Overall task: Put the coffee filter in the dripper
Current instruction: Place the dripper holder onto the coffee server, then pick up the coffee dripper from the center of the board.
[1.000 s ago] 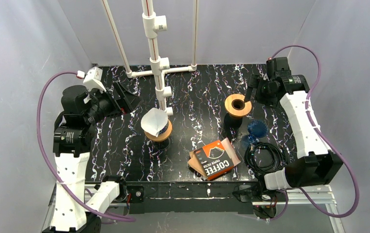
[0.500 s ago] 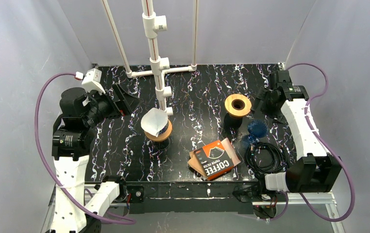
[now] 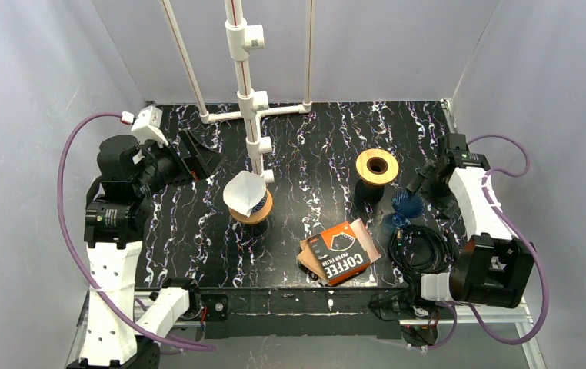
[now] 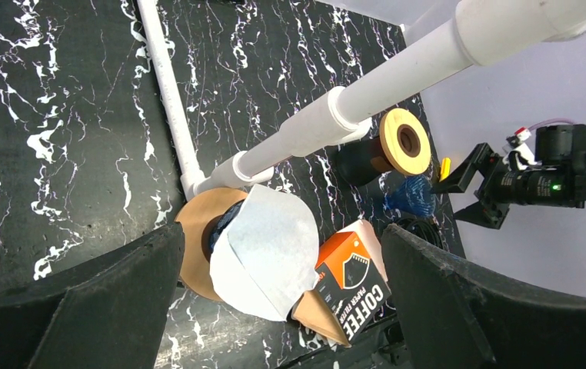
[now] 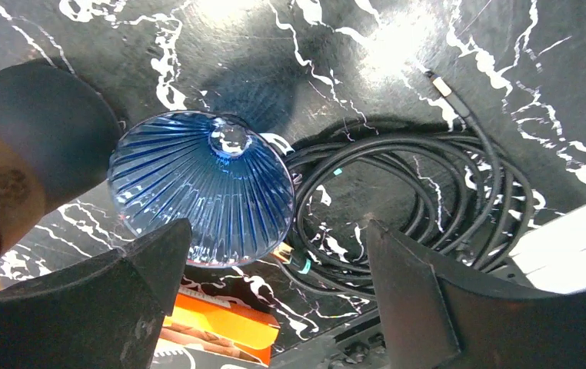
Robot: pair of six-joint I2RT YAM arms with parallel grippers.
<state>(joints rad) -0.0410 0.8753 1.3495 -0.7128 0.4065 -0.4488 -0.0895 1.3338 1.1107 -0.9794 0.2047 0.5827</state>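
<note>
So the white paper coffee filter (image 3: 242, 192) is sitting in the mouth of the wood-collared dripper (image 3: 260, 214), a bit left of the middle of the worktop (image 3: 313, 138). It's leaning rather than seated square, and most of the paper pokes up above the collar. Right behind it is the foot of the white pipe stand (image 3: 244, 100), which rises from the back edge area. Toward the front edge, roughly centre, there's an orange and black filter box (image 3: 341, 254) lying flat with COFFEE printed on it, well apart from the filter. Over toward the right edge is a black pot with a wooden ring (image 3: 376, 167) on top, and just beside it, nearer the front, a blue ribbed glass cone (image 5: 201, 188). That cone is standing with its wide end up. A coiled black cable (image 5: 421, 192) is bunched up in the front right corner, right next to the cone. The left gripper (image 4: 281, 234) hangs by the left edge, aimed across at the filter, jaws spread wide with nothing in them. The right gripper (image 5: 276, 231) is up over the blue cone and cable, also spread wide and empty, not touching either one.
</note>
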